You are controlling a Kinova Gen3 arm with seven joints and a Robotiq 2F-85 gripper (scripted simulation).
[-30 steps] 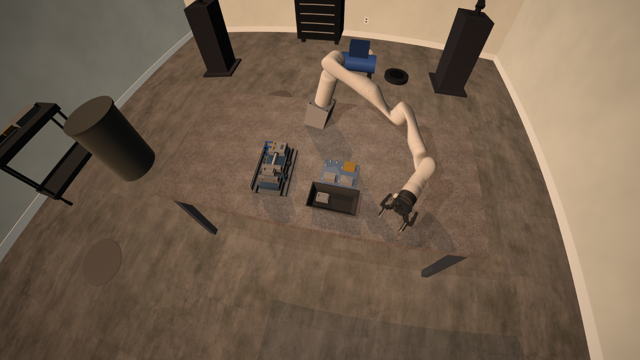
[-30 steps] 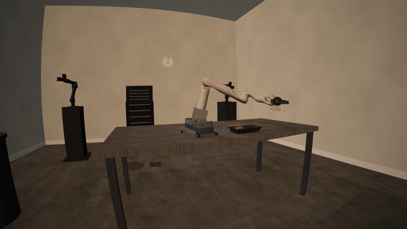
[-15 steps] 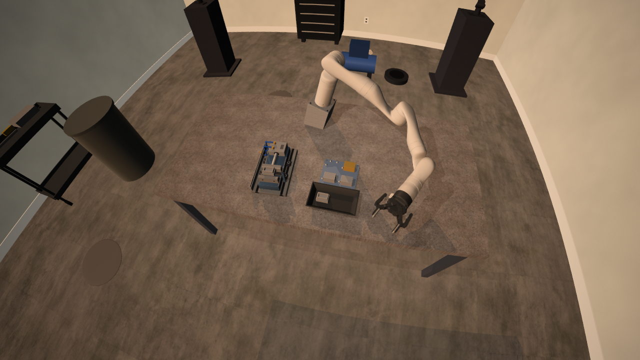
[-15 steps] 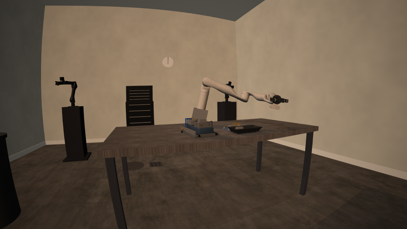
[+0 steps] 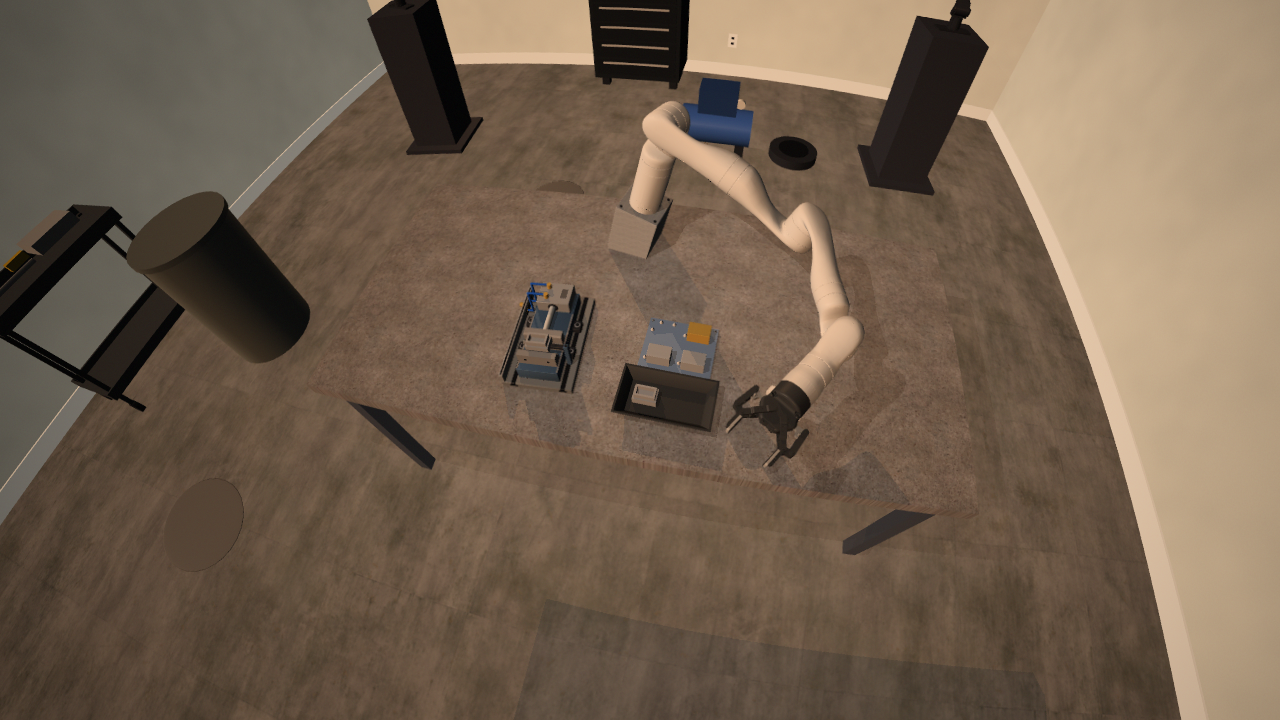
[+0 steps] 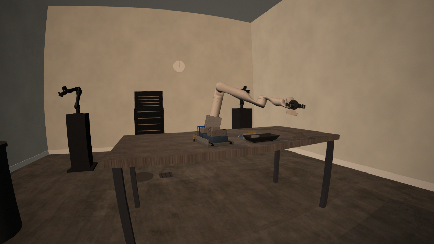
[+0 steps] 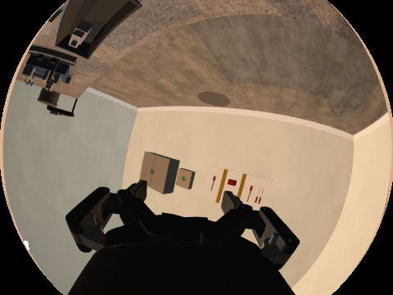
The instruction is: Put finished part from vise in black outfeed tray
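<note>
The vise (image 5: pixel 547 336) stands on the table left of centre and holds a grey block (image 5: pixel 544 337) between its jaws; it also shows in the exterior view (image 6: pixel 212 136). The black outfeed tray (image 5: pixel 665 395) lies to its right with one grey part (image 5: pixel 645 393) in its left half. My gripper (image 5: pixel 759 436) (image 6: pixel 300 106) is open and empty, raised high above the table right of the tray, and points sideways toward the room. In the wrist view the fingers stand wide apart with the wall behind them.
A blue fixture plate (image 5: pixel 682 346) with two grey blocks and an orange block lies behind the tray. The arm's base (image 5: pixel 639 227) stands at the table's far edge. A dark barrel (image 5: pixel 219 275) and black pedestals (image 5: pixel 920 107) stand on the floor around the table.
</note>
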